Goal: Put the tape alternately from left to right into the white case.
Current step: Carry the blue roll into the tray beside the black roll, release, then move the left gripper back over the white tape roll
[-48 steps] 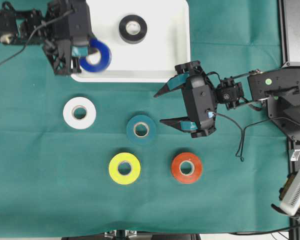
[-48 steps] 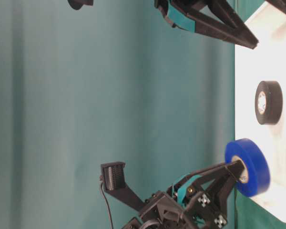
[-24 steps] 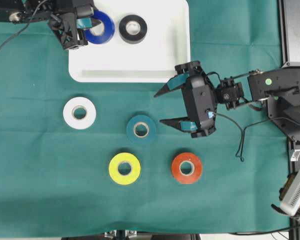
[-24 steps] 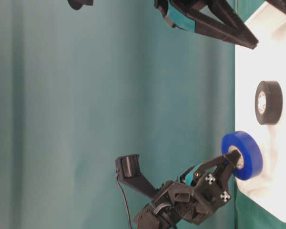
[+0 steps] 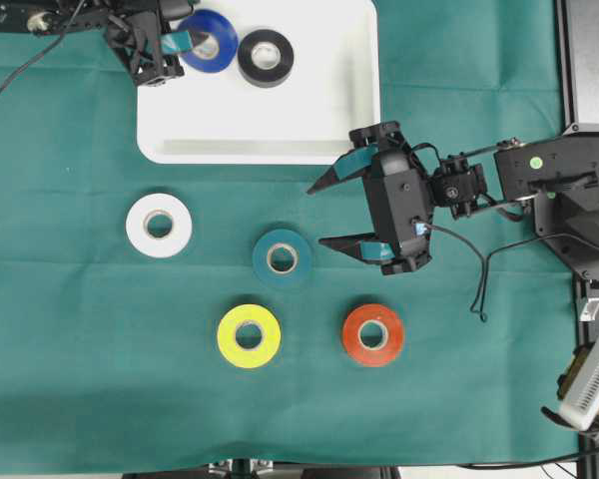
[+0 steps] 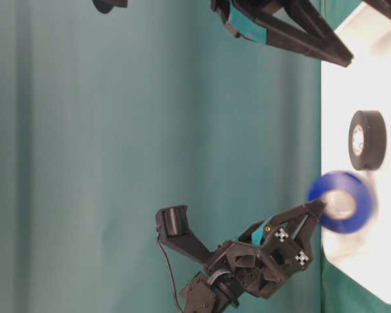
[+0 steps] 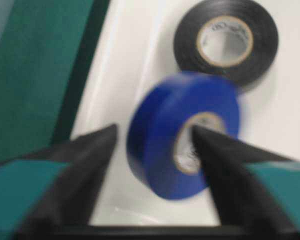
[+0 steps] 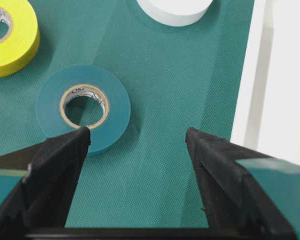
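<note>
The blue tape (image 5: 208, 52) (image 7: 190, 135) is tilted and blurred inside the white case (image 5: 280, 120) (image 7: 285, 125), just left of the flat black tape (image 5: 266, 57) (image 7: 226, 41). My left gripper (image 5: 180, 55) (image 7: 154, 129) is open around the blue roll: one finger stands clear of its outside and the other is at its core. The white tape (image 5: 159, 225), teal tape (image 5: 282, 258) (image 8: 83, 107), yellow tape (image 5: 249, 336) and red-orange tape (image 5: 372, 335) lie on the green cloth. My right gripper (image 5: 319, 215) (image 8: 137, 132) hangs open and empty just right of the teal roll.
The case's near rim (image 8: 250, 75) lies close to the right gripper. Black equipment (image 5: 589, 60) lines the right edge, with a loose cable (image 5: 484, 279) and a white device (image 5: 589, 384) at the lower right.
The left gripper carried the blue roll from the case's front left corner to its back, next to the black roll, and its jaws have parted. The right arm has not moved.
</note>
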Motion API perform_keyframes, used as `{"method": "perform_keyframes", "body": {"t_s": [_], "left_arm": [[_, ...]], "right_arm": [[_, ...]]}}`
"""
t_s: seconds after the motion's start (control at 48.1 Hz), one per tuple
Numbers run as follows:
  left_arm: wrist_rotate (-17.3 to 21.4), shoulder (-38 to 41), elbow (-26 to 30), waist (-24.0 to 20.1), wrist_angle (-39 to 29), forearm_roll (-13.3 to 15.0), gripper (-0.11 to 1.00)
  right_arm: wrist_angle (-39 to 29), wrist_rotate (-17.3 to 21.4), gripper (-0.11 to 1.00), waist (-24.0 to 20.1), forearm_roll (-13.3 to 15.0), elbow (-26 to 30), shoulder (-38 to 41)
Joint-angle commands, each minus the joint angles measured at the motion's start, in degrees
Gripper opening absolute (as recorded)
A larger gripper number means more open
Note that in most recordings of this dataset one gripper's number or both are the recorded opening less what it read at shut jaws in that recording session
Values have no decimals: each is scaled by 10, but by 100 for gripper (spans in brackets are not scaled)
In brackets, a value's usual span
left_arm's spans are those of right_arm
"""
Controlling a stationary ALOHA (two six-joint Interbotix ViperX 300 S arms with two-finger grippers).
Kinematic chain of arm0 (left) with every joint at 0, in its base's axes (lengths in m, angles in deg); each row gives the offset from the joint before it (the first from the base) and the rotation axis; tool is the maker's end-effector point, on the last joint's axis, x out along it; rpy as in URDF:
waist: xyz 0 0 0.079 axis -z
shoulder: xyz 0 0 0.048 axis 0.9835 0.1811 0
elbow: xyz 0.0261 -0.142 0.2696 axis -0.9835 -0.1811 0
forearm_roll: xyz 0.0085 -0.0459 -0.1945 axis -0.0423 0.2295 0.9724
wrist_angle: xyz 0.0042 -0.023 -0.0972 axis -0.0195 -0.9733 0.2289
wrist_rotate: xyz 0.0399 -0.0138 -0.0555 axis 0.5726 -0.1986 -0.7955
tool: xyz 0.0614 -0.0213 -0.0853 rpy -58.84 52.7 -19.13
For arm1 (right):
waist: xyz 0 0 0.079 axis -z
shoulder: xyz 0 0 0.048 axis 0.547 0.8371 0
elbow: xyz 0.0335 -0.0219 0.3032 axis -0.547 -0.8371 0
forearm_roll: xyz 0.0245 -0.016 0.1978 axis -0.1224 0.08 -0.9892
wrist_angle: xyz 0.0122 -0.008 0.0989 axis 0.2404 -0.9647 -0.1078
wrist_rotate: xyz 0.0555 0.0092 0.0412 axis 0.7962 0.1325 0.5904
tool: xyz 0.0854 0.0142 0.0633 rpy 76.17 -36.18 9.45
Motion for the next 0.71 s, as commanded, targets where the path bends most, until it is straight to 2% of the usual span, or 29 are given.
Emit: {"method": "perform_keyframes", "body": {"t_s": [0.0, 0.083, 0.125, 0.457, 0.686], "left_arm": [[-1, -11, 1, -1, 3, -1, 35], [0, -14, -4, -2, 3, -1, 59], [0, -18, -6, -2, 3, -1, 64], [-3, -53, -28, 7, 2, 0, 62], [-4, -97, -61, 39, 0, 0, 62]], "right_arm": [[5, 1, 81, -1, -1, 8, -5], [5, 1, 81, -1, -1, 7, -5], [5, 1, 81, -1, -1, 7, -5], [5, 1, 81, -1, -1, 8, -5], [5, 1, 81, -1, -1, 8, -5]]}}
